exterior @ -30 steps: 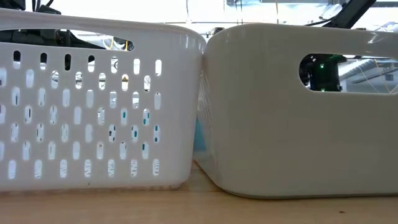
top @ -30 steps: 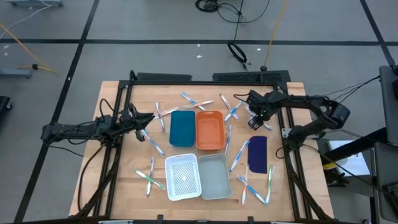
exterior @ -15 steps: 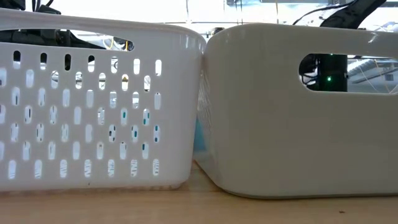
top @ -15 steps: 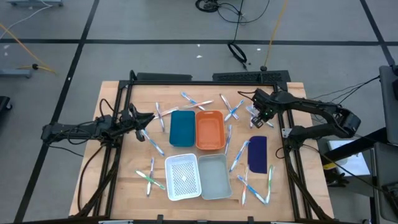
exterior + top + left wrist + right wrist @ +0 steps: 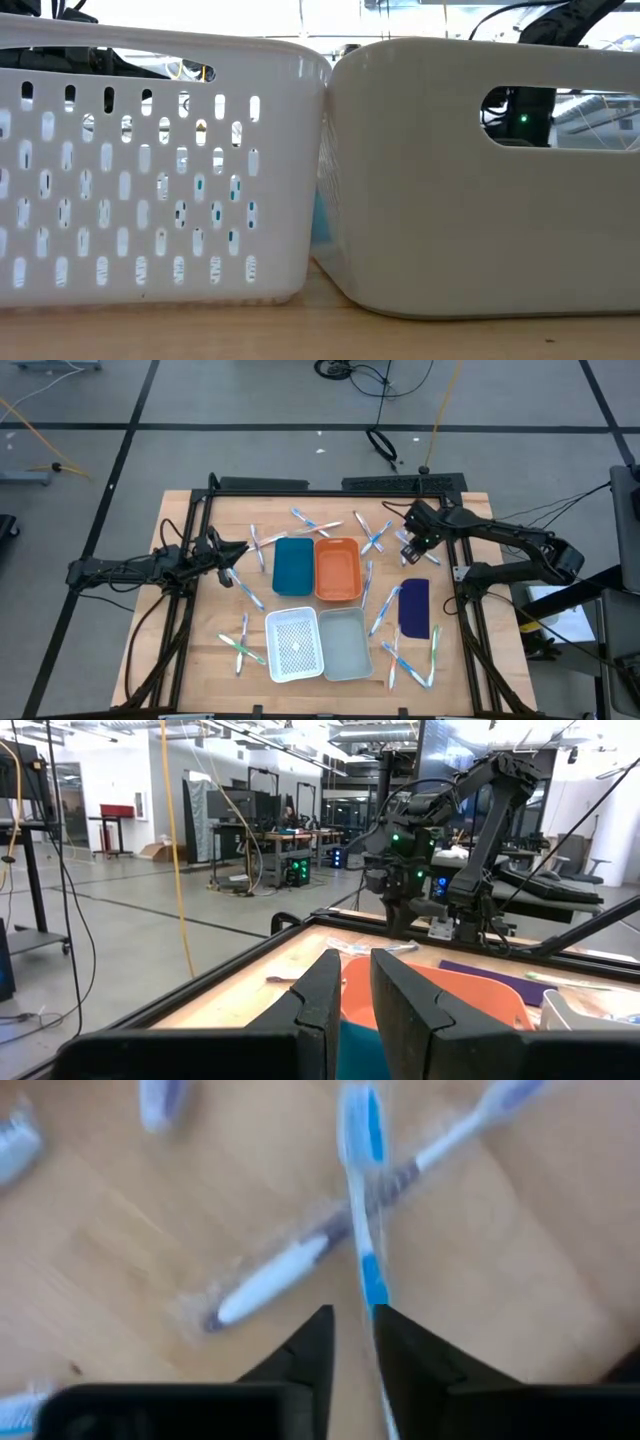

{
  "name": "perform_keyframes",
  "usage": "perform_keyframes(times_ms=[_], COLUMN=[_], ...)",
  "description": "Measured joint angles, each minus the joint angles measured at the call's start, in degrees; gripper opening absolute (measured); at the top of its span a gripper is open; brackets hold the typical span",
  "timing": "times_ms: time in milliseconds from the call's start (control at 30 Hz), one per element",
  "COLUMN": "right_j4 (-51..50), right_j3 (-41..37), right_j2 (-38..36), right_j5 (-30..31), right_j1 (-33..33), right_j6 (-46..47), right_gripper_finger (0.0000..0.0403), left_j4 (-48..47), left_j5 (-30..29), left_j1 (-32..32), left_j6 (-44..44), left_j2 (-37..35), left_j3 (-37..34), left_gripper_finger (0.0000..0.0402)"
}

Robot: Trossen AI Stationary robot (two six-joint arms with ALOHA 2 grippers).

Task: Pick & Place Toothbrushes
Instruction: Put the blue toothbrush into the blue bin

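Note:
Many toothbrushes lie flat on the wooden table, among them a crossed pair (image 5: 375, 538) and a group (image 5: 412, 660) at the near right. My right gripper (image 5: 411, 544) hangs at the far right, pointing steeply down, slightly open and empty above a blue-and-white toothbrush (image 5: 362, 1200). Under it a second toothbrush (image 5: 285, 1275) lies on the wood, crossing the first one. My left gripper (image 5: 243, 548) waits at the left, level, shut on nothing (image 5: 357, 970). My right gripper hovers over the toothbrush's thin handle (image 5: 372, 1295) with its two fingers, coming from above and slanting. The brush runs below the gap between the fingers, its blue end (image 5: 358, 1125) sticking out ahead.
A teal tray (image 5: 293, 565) and an orange tray (image 5: 338, 568) stand mid-table. Nearer stand a white perforated basket (image 5: 294, 645) and a pale tub (image 5: 346, 643), and a dark blue flat piece (image 5: 414, 607) lies to the right. A black frame (image 5: 330, 485) rims the table.
My right gripper has risen a little above the far-right toothbrushes and tipped slightly, its arm drawing back toward the table's right edge. The left arm has kept still.

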Motion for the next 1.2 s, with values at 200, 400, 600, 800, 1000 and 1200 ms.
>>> perform_keyframes(times_ms=[200,400,600,800,1000,1200], right_j4=[1.0,4.0,8.9,9.4,10.3,10.3], right_j3=[-0.4,-3.9,-6.6,-8.6,-10.1,-10.2], right_j2=[2.2,5.6,7.1,8.1,8.1,8.1], right_j5=[1.8,2.9,4.8,3.9,3.4,4.0], right_j1=[-0.4,-0.3,-0.3,-0.3,-0.3,-0.3], right_j6=[-2.3,-3.7,-3.9,-3.4,-1.0,1.8], right_gripper_finger=[0.0154,0.0196,0.0202,0.0135,0.0024,0.0023], left_j4=[0.0,0.0,0.0,0.0,0.0,0.0], left_j5=[0.2,0.2,0.2,0.1,0.1,0.1], left_j1=[0.0,0.0,0.0,0.0,0.0,0.0], left_j6=[-0.5,-0.5,-0.2,-0.2,-0.2,-0.9], left_j2=[0.0,0.0,0.0,0.0,0.0,0.0], left_j3=[0.0,0.0,0.0,0.0,0.0,0.0], left_gripper_finger=[0.0056,0.0056,0.0056,0.0056,0.0056,0.0056])
